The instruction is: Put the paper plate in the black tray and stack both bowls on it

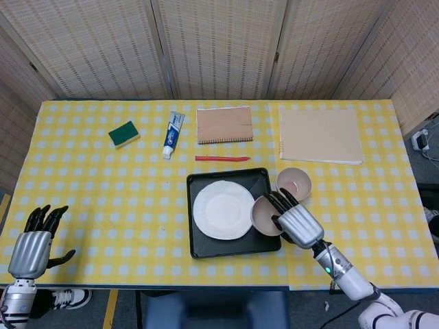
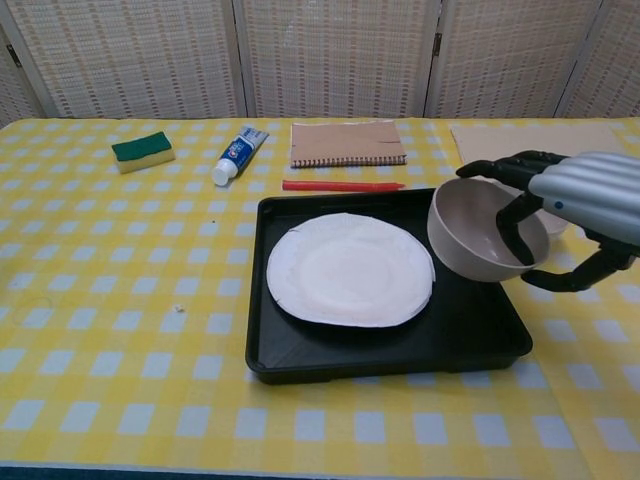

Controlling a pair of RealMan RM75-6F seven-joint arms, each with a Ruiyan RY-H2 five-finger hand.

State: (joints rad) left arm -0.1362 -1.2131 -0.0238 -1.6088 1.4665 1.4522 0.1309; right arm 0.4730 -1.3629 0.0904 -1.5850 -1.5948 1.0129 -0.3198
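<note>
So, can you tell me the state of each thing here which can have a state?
paper plate: flat in the black tray
black tray: on the table, holds the plate
bowl: lifted and tilted over the tray, held by the right hand
right hand: grips that bowl
second bowl: upright on the table, beside the tray
left hand: holds nothing, fingers apart
toothpaste tube: capped, lying down

Bright even light, soft shadows, sharp focus

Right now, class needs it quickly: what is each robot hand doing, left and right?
Left hand: open, fingers apart, holding nothing.
Right hand: holding the beige round bowl, lifted over the black plastic tray.
</note>
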